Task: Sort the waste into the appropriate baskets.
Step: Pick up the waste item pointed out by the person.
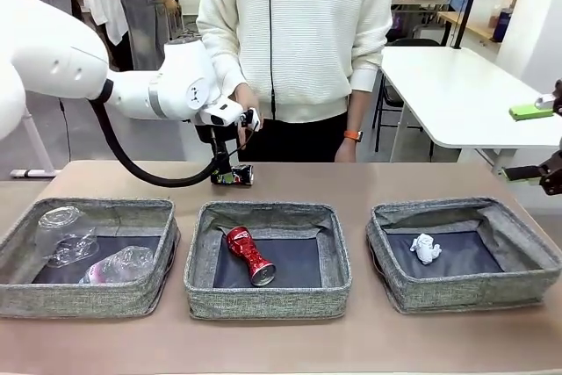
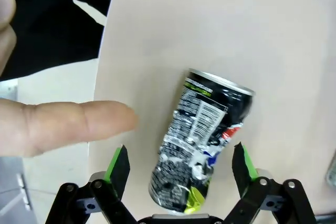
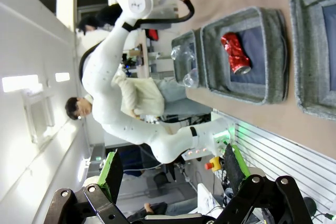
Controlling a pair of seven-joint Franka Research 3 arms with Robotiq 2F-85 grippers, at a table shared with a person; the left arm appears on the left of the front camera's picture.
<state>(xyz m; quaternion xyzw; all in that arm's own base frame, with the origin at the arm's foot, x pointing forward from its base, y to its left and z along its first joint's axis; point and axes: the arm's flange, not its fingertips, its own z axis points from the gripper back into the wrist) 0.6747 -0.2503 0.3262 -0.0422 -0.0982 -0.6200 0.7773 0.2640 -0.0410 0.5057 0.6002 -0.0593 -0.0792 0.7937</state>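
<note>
The left end effector [image 2: 178,169] is lowered over the dark can with colourful print [image 2: 202,140], which lies on its side on the surface [image 1: 351,177] behind the middle basket [image 1: 268,292]; its jaws are spread wide on either side of the can — not touching it. A person's hand [image 2: 58,127] is seen just beside. The red drink can [image 1: 249,255] lies in the middle basket, the plastic cup [image 1: 61,233] and bottle [image 1: 118,265] in the left basket [image 1: 79,296], the paper wad [image 1: 426,248] in the right basket [image 1: 457,292]. The right end effector [image 3: 170,171] is held open — empty.

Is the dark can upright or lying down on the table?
Lying down. The dark can rests on its side on the table, its printed wall facing up, between the open left end effector fingers.
</note>
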